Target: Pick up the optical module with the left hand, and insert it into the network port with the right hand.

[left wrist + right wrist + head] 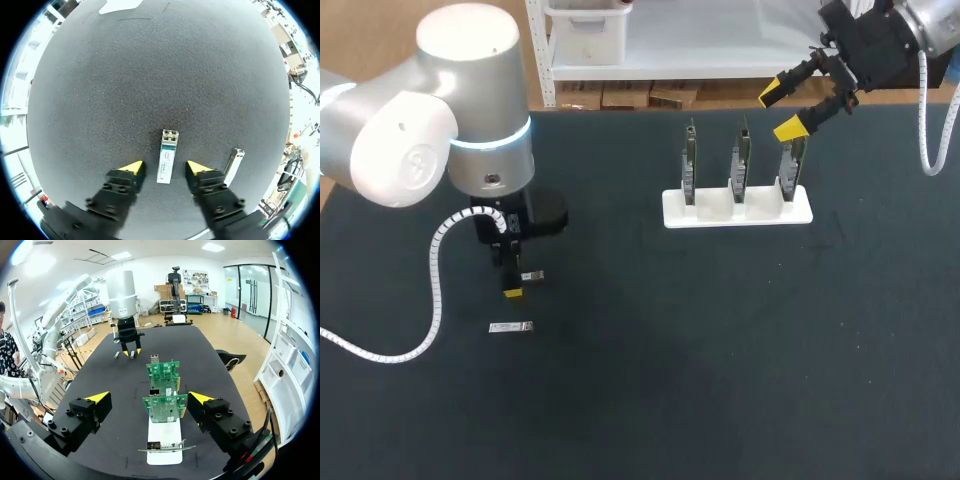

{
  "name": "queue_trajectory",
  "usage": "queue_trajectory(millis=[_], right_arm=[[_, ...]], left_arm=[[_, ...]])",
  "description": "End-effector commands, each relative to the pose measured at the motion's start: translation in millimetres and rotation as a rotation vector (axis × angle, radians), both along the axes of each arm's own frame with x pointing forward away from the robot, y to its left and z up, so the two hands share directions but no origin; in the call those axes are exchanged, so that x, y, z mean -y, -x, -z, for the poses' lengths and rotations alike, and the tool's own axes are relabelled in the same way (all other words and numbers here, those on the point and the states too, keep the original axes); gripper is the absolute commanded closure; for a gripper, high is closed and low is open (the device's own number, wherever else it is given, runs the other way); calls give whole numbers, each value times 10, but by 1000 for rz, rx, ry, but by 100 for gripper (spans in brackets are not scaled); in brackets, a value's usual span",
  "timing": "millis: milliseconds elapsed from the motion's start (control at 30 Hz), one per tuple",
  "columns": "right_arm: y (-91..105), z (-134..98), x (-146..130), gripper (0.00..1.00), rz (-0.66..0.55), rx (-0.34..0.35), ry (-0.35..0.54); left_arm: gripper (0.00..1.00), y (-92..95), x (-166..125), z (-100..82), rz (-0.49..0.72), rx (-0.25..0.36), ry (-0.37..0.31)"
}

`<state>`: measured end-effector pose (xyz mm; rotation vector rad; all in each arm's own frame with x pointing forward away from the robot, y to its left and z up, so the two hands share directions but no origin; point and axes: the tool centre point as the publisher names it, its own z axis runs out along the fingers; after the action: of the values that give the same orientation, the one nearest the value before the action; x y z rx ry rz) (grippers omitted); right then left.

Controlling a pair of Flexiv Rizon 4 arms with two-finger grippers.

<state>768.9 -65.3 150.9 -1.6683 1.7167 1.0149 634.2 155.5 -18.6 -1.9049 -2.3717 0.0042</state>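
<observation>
left gripper [165, 168] is hanging over the optical module [167, 156], jaws wide | best: going straight down, squeezing its long sides | right gripper [783, 110] far right, jaws wide

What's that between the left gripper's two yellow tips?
An optical module, lying flat on the black table, with a gap to each finger of the open left gripper. The left wrist view shows it.

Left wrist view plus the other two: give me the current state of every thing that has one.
left gripper: jaws open, either side of a module, not touching it.
optical module: lying flat on the table, ungrasped.
second module: lying beside the left gripper, untouched.
right gripper: jaws open, empty, by the cards.
three cards: upright in the white stand.
</observation>
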Motion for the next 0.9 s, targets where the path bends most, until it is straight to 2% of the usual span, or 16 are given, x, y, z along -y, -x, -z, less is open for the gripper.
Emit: queue_trajectory(millis=[33,233,300,400,533,733,800,900], right_arm=[[-4,1,-1,0,0,0,0],[-4,1,-1,0,0,0,0],[-4,1,-1,0,0,0,0],[-4,1,-1,0,0,0,0],[-4,1,-1,0,0,0,0],[-4,1,-1,0,0,0,0],[-4,1,-1,0,0,0,0],[-4,1,-1,0,0,0,0]], left_arm=[[100,-1,9,49,4,-6,-1],[100,14,35,39,12,-4,5],[100,28,47,6,21,-8,54],[100,44,82,-81,45,-14,176],[100,27,177,-265,89,-22,420],[100,-38,367,-630,172,29,709],[100,-58,408,-715,188,43,757],[100,-65,420,-746,177,43,756]])
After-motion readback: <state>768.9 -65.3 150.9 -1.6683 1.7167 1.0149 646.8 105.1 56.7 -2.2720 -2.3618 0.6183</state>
